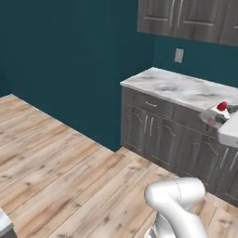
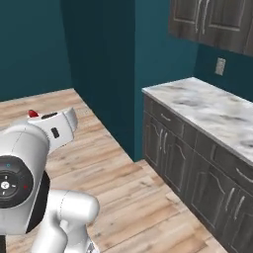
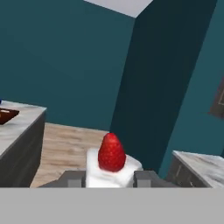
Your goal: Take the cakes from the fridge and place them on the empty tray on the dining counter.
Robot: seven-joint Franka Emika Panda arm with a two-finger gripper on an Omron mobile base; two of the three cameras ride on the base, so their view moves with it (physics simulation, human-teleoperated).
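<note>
Currently we see the gripper (image 3: 109, 178) closed on the cake (image 3: 112, 168); the grip looks shallow, so base motion may shake it loose.

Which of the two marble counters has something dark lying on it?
The counter at the left edge of the hand view, bearing a dark brown board; the counter at the right looks bare.

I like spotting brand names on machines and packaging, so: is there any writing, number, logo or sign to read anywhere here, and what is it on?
None: no readable word, number or brand in any view.
Arm joint cap: a few tiny coloured dots, no letters to make out.
Wall outlet plate: blank.
White cake with its red top, between the gripper fingers: unmarked.
Marble counter and cabinets: no labels.
</note>
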